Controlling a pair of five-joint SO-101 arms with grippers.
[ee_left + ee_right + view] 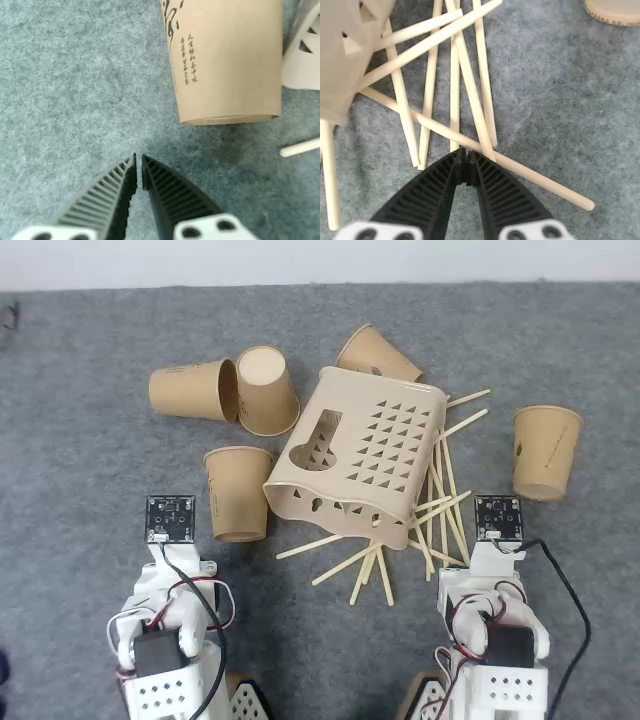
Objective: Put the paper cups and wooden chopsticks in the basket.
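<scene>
Evidently staging for pickups: poising the left gripper [139,160], closed empty, by the toppled paper cup [238,490] left of centre, the right gripper [466,152] likewise over chopsticks [442,510] right of centre.

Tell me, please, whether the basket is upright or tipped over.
Tipped over. The basket shows its perforated outer surface to the high view, no open mouth facing up, and it rests across several wooden chopsticks.
</scene>
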